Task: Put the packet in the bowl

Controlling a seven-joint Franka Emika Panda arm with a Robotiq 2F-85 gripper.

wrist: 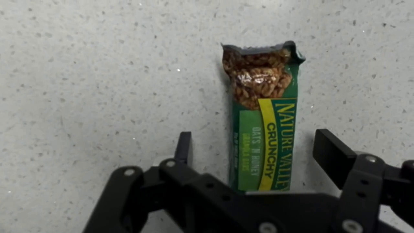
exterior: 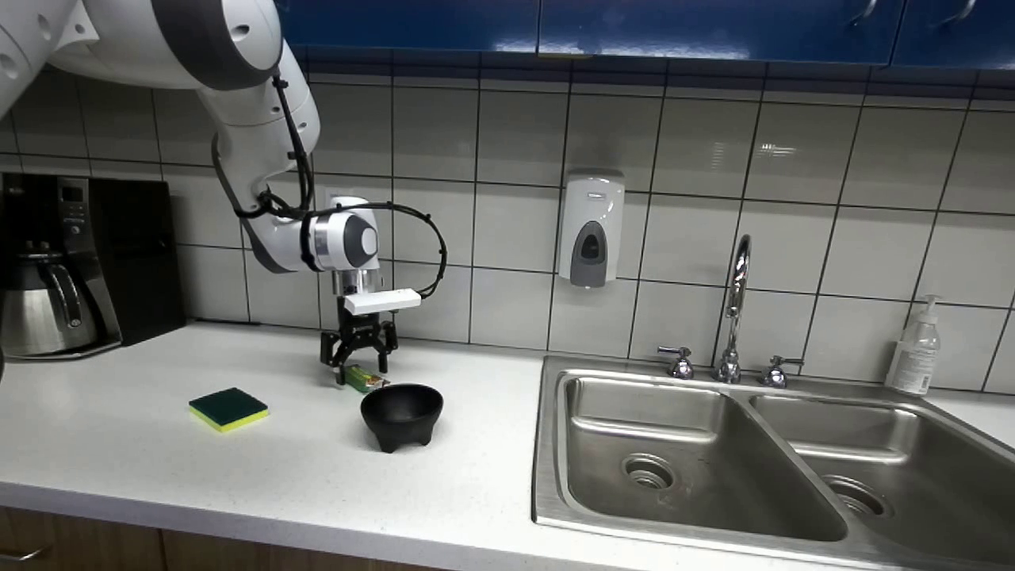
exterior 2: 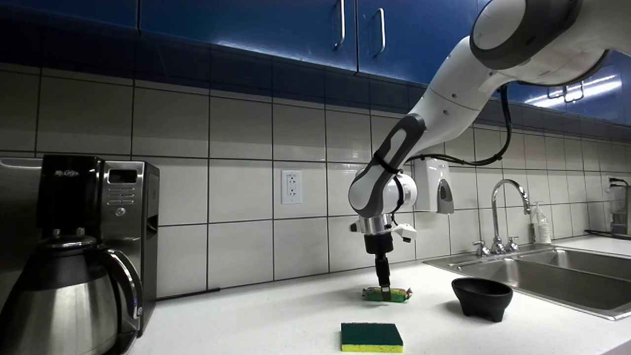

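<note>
The packet (wrist: 268, 129) is a green granola bar wrapper with a yellow stripe, lying flat on the counter. It also shows in both exterior views (exterior: 365, 379) (exterior 2: 372, 295). My gripper (wrist: 254, 145) is open above the counter, one finger on each side of the packet with a gap to each. The gripper's base hides the packet's near end in the wrist view. The gripper also shows pointing down at the packet in both exterior views (exterior: 362, 371) (exterior 2: 385, 291). The black bowl (exterior: 402, 416) stands upright on the counter near the packet, sink side, also seen in an exterior view (exterior 2: 483, 298).
A green and yellow sponge (exterior: 228, 409) lies on the counter, also in an exterior view (exterior 2: 371, 337). A coffee maker (exterior 2: 98, 236) stands at one end. The steel sink (exterior: 547, 444) with a faucet (exterior: 736, 309) is beyond the bowl. A tiled wall (exterior: 515, 222) is behind.
</note>
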